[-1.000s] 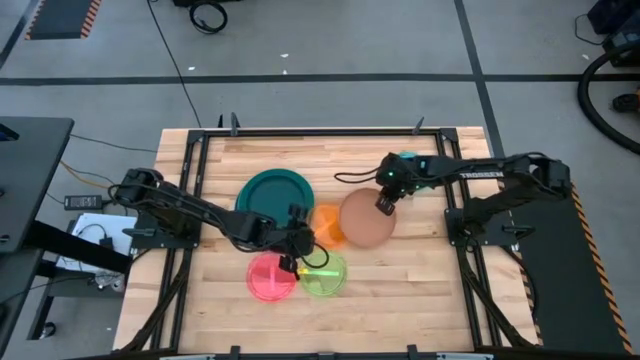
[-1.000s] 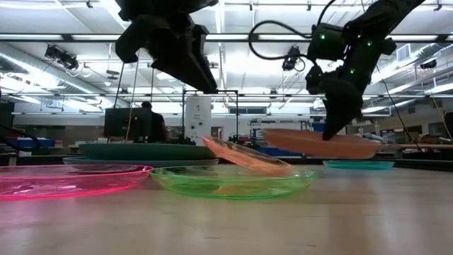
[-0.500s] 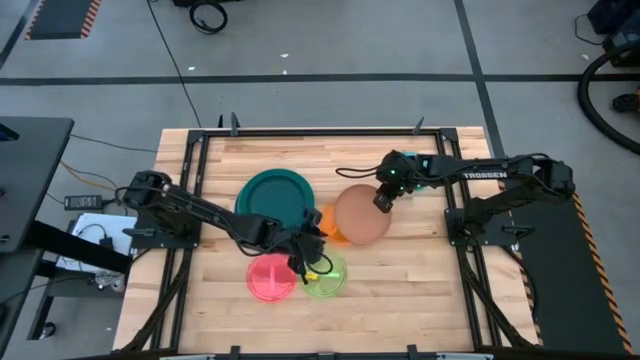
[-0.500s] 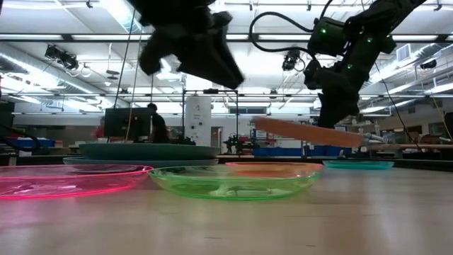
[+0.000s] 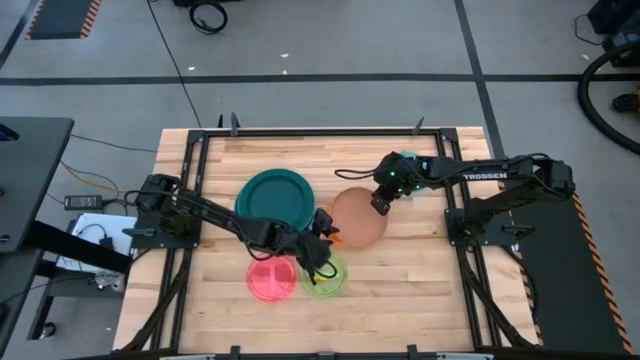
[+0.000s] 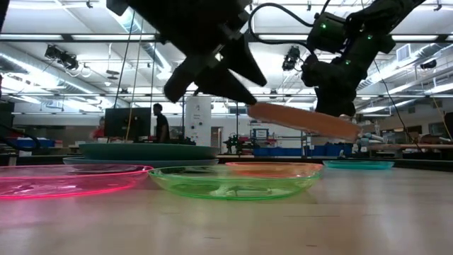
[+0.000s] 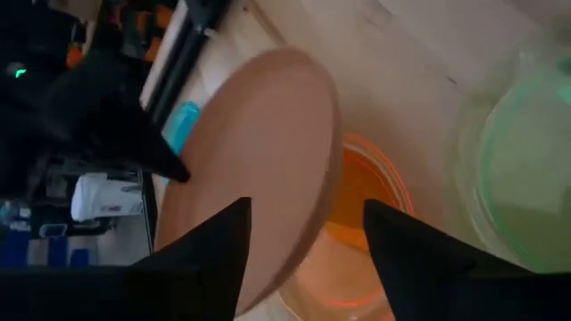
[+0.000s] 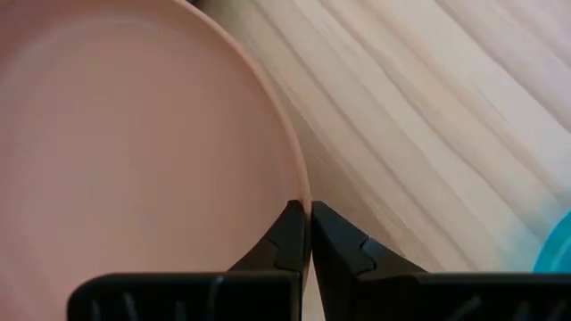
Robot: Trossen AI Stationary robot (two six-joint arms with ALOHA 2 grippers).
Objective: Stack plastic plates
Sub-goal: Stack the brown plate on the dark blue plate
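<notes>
The right hand (image 5: 381,203) is pinched tight on the rim of the brown plate (image 5: 357,217), its two dark fingers (image 8: 287,234) closed over the edge. It holds that plate off the table (image 5: 400,270), tilted, with the low edge toward the right arm's side. Under the plate's raised edge lies the orange plate (image 6: 274,168), flat on the wood and partly covered when seen from above.

The left hand (image 5: 322,232) hangs just beside, above the gap between the orange plate and the neon green plate (image 5: 325,278), its fingers (image 7: 208,252) spread wide with nothing between them.

The green plate sits flat toward the front of the table, and the pink plate (image 5: 270,278) lies just beside it on the left arm's side. Behind those, the large dark teal plate (image 5: 275,195) rests flat near the table's middle, with the rim of another plate showing beneath it in the low view. A small cyan plate (image 6: 357,164) lies beyond the right hand, mostly hidden by the arm from above.

In the room behind, a person (image 6: 161,124) stands near a screen.
</notes>
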